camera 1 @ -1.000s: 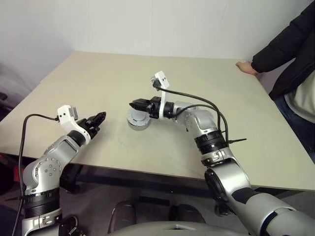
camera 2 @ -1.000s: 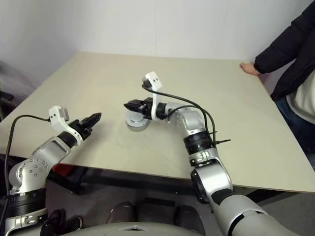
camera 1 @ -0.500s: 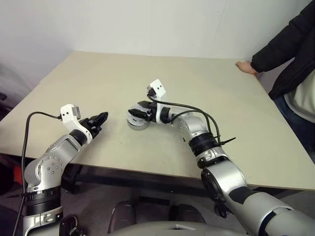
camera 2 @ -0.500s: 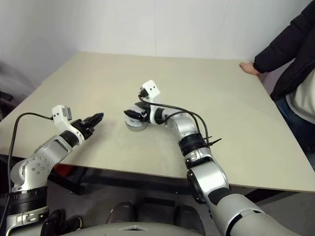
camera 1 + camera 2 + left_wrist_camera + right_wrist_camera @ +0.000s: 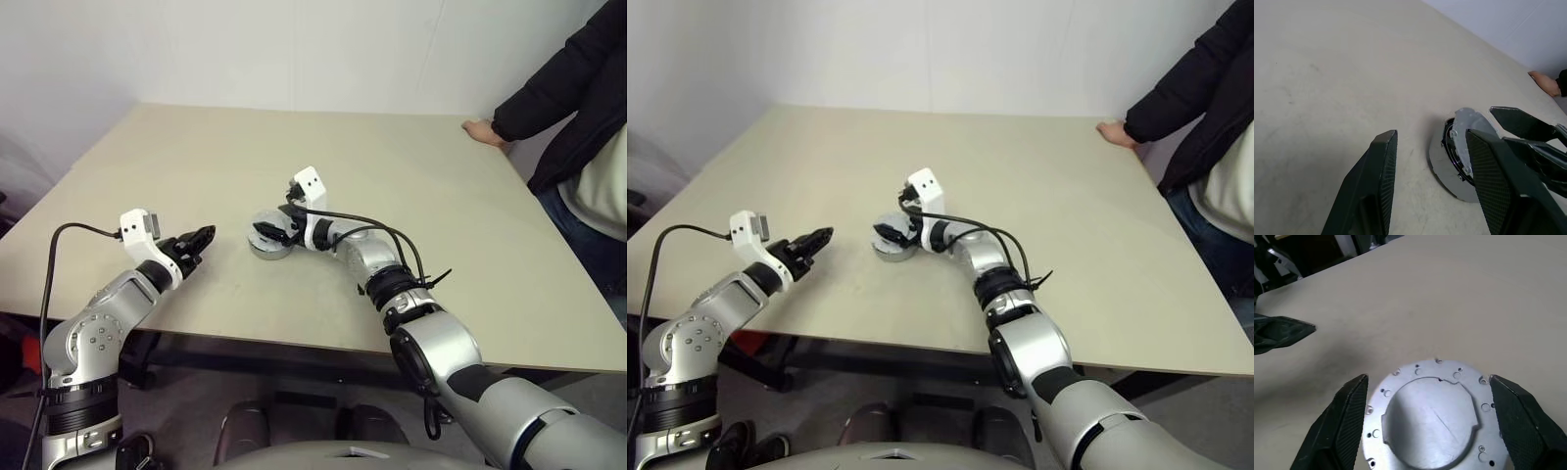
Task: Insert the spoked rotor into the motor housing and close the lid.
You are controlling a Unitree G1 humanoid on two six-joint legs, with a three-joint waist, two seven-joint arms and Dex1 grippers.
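My right pincer (image 5: 1427,431) stands wide apart, straddling the lid (image 5: 1432,418), which sits on top of the motor housing (image 5: 267,245) on the bench (image 5: 392,176). My left pincer (image 5: 203,238) hangs half apart and empty, well to the housing's side.

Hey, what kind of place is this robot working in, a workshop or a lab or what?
Probably a plain lab or test room, not a workshop: a bare beige table against a blank white wall, a single motor housing on it, and a person standing by with a hand resting on the far corner.
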